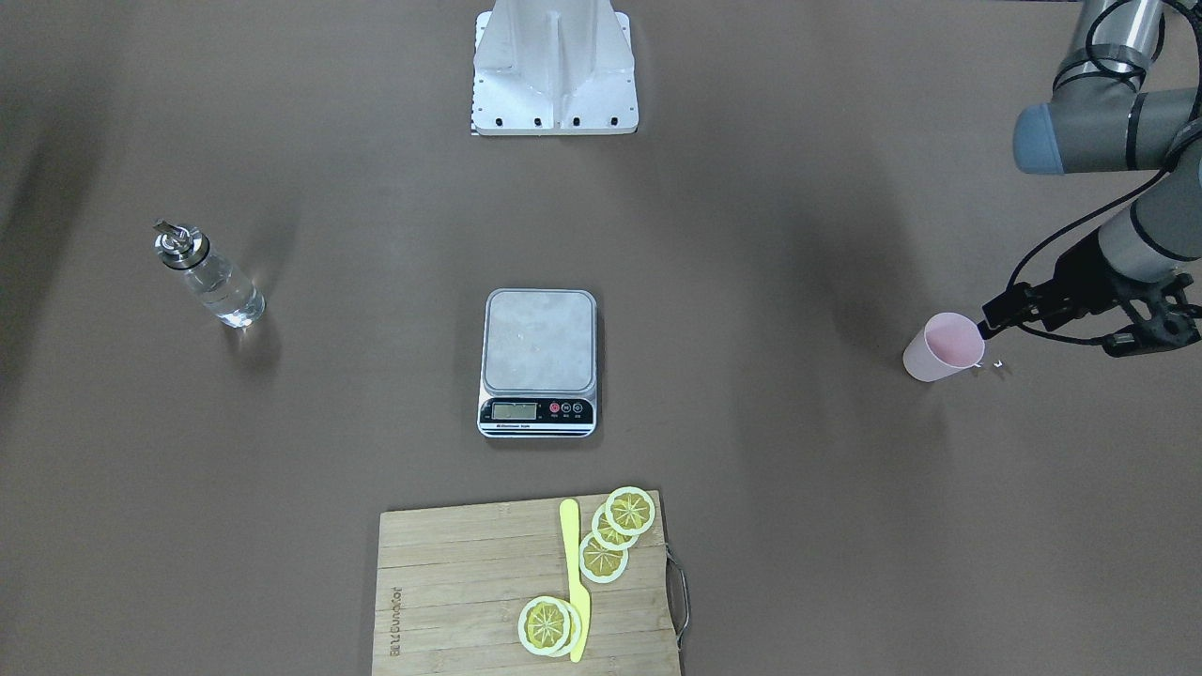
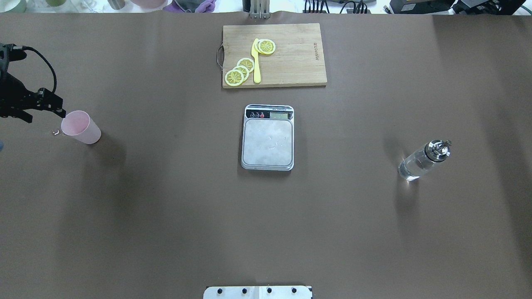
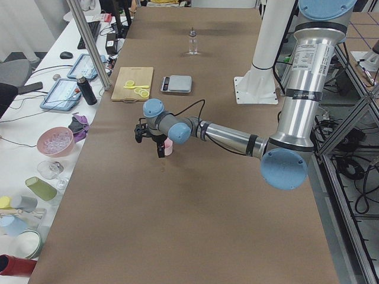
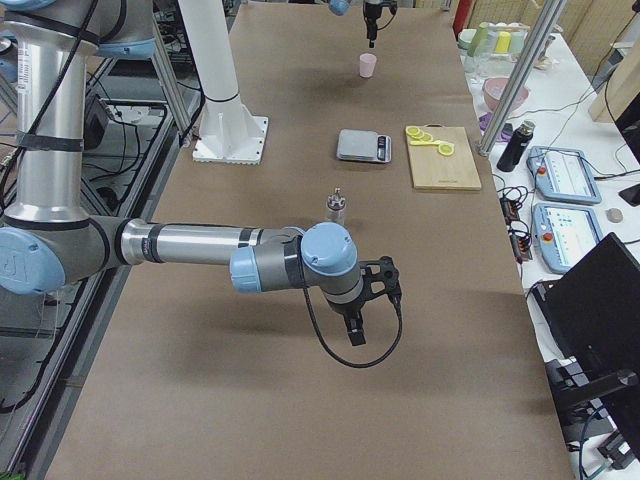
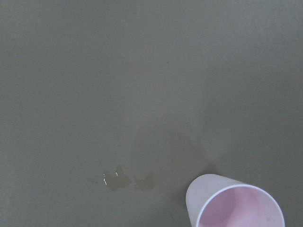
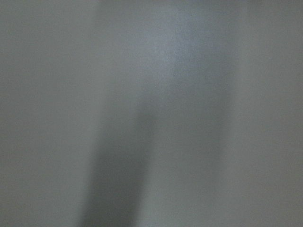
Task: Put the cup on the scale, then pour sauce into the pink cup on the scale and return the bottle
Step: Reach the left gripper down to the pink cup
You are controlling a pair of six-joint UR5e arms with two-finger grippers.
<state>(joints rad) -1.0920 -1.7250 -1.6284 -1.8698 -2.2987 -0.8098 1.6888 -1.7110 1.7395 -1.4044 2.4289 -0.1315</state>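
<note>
The pale pink cup stands upright on the brown table at my far left, also in the overhead view, and at the lower right in the left wrist view. My left gripper hangs open just outside the cup, one finger near its rim, and holds nothing. The steel scale sits bare at the table's middle. The glass bottle with clear sauce and a metal spout stands upright at the far right. My right gripper hovers over bare table near the bottle. It is open.
A wooden cutting board with lemon slices and a yellow knife lies beyond the scale. Small wet spots lie on the table next to the cup. The robot base stands at the near edge.
</note>
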